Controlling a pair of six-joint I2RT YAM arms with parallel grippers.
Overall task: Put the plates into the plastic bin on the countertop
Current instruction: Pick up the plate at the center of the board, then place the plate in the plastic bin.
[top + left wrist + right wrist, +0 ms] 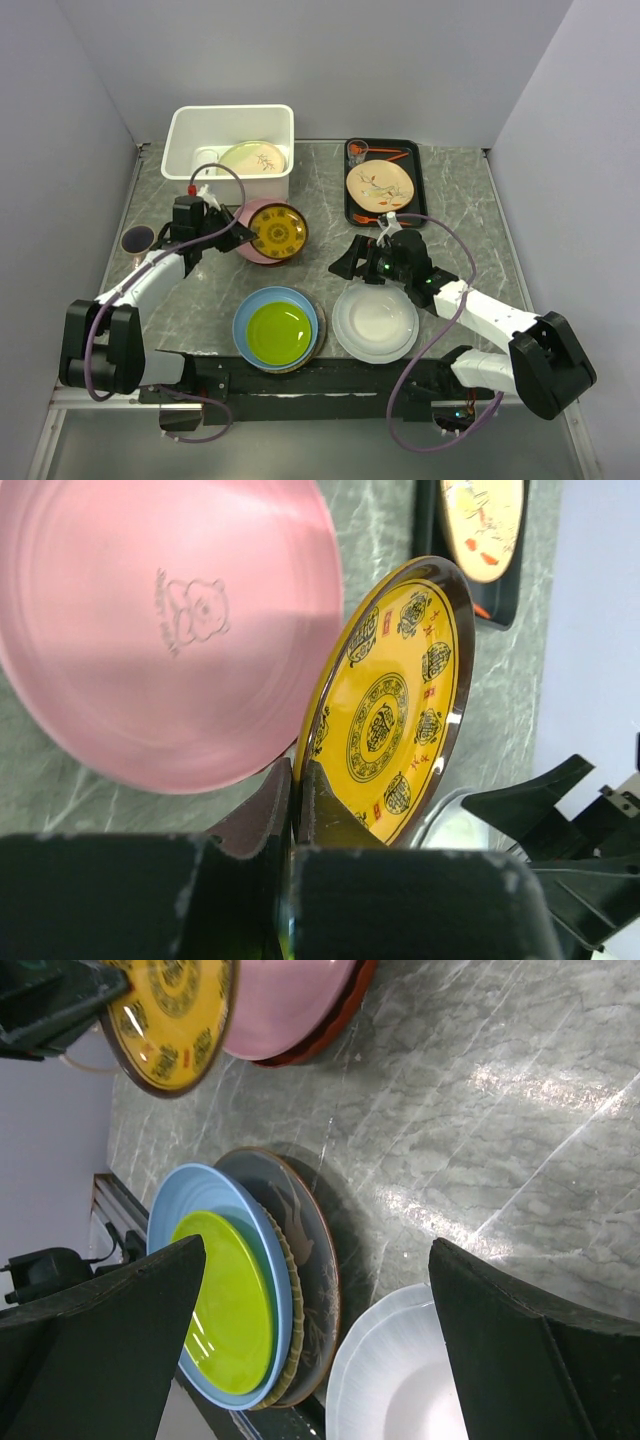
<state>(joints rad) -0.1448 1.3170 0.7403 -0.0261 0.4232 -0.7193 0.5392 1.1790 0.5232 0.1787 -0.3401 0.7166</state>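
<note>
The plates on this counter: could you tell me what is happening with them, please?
The left end effector is shut on the gold plate's rim, holding it tilted over the pink plate. The right end effector is open near the white plate, holding nothing. One cream plate lies in the bin. The lime plate sits on the blue plate on the counter.

Bin (232, 112): white, deep-walled.
Cream sprig plate (254, 158): laid inside the bin.
Gold-patterned plate (277, 232): held tilted before the bin, above the pink plate (150, 630).
Lime plate (278, 332), blue plate (245, 318): stacked farther before the bin.
White plate (375, 322): set before the bin, rightward.
</note>
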